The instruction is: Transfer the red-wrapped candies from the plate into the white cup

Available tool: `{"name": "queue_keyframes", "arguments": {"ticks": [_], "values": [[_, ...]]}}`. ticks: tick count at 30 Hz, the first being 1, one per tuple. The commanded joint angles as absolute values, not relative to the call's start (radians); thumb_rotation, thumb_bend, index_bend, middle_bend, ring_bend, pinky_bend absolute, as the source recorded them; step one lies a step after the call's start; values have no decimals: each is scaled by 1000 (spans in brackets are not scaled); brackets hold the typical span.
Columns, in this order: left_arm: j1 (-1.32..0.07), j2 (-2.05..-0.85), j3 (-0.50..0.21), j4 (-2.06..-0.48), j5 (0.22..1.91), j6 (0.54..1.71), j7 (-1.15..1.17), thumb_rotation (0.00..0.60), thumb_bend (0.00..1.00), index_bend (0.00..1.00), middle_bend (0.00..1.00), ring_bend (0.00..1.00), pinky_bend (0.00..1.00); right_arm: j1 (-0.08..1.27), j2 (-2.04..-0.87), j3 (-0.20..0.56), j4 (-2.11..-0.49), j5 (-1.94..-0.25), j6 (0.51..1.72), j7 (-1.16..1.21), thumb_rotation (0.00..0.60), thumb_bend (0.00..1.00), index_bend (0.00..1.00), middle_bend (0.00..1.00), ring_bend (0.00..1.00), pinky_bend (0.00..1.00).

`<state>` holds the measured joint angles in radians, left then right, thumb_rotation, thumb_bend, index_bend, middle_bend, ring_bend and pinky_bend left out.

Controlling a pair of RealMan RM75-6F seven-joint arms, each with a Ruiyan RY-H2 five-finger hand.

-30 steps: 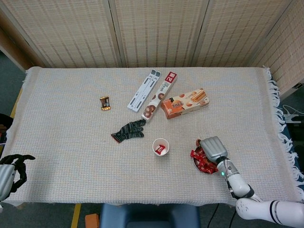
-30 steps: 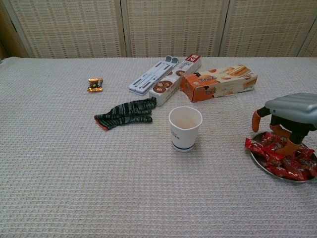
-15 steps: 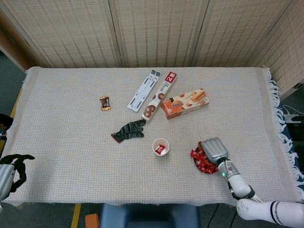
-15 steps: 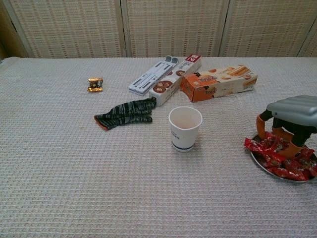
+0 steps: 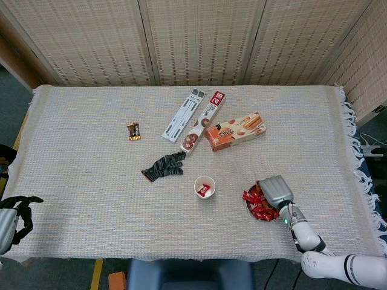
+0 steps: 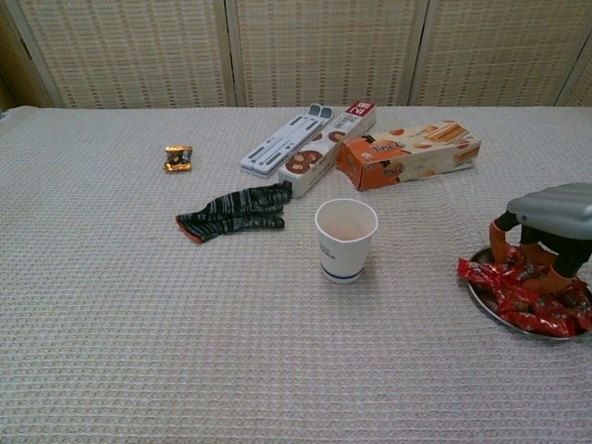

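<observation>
A heap of red-wrapped candies [image 6: 520, 298] fills the small metal plate [image 6: 482, 302] at the table's right front; in the head view the candies [image 5: 256, 205] partly spill over the plate [image 5: 248, 208] rim. My right hand [image 6: 548, 227] hangs over the heap with its fingertips [image 6: 499, 243] down among the wrappers, thumb and fingers apart; no candy is visibly lifted. From above, the right hand [image 5: 276, 191] covers the plate's far side. The white cup [image 6: 346, 239] stands upright left of the plate, and the cup [image 5: 204, 186] holds one red candy. My left hand [image 5: 14, 217] hangs empty off the table's near left corner.
A dark knitted glove [image 6: 236, 211] lies left of and behind the cup. Farther back are an orange biscuit box [image 6: 407, 154], a long cookie box [image 6: 326, 148] and a white-grey folded stand [image 6: 285, 139]. A small gold-wrapped sweet [image 6: 178, 157] lies at the back left.
My right hand has sunk lower and shifted a little right over the plate, bringing its fingertips into the candy heap. The left hand and the cup have not moved.
</observation>
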<state>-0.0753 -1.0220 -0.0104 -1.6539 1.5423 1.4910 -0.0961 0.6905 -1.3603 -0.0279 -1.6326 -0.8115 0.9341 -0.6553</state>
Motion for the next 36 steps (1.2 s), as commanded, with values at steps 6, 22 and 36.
{"name": "queue_keyframes", "arguments": {"ticks": [6,22,36], "values": [[-75,-1021,-9,-1654,1544,1491,-97,600,418,345,233,272,275,698,-1360,-39,-1642,-783,948,-691,600,278,601,817,763,981],[-76,-1021,-7,-1655,1546,1487,-95,600,417,345,233,272,275,679,-1294,1,-1780,-890,1061,-644,600,307,636,816,762,983],[-76,-1024,-7,-1657,1546,1488,-80,600,417,345,234,272,275,753,-1298,106,-1934,-971,1039,-613,600,318,638,816,762,983]]}}
